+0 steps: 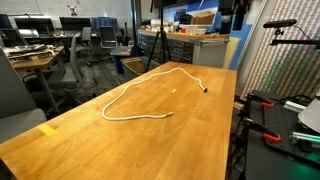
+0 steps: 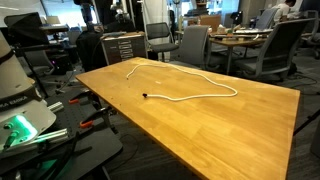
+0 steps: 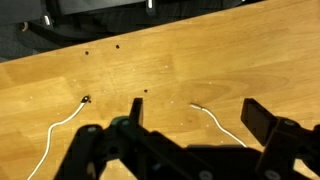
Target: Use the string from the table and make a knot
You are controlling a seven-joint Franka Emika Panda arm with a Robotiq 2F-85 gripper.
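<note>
The string [image 1: 140, 117] lies in a long open loop on the wooden table [image 1: 200, 140], and shows in both exterior views [image 2: 190, 100]. Its dark tip [image 1: 204, 90] rests near the table's edge. In the wrist view my gripper [image 3: 197, 118] is open and empty above the table [image 3: 200, 50]. The string's plain white end [image 3: 215, 120] lies below, between the two fingers. The dark-tipped end [image 3: 86, 99] lies off to the left of them. The gripper touches nothing. I cannot make out the gripper clearly in the exterior views.
A yellow tape mark [image 1: 48, 129] sits near the table's edge. Office chairs [image 2: 190, 45], grey desks and a tripod [image 1: 155, 45] stand beyond the table. Red-handled tools [image 1: 268, 125] lie on a lower surface beside it.
</note>
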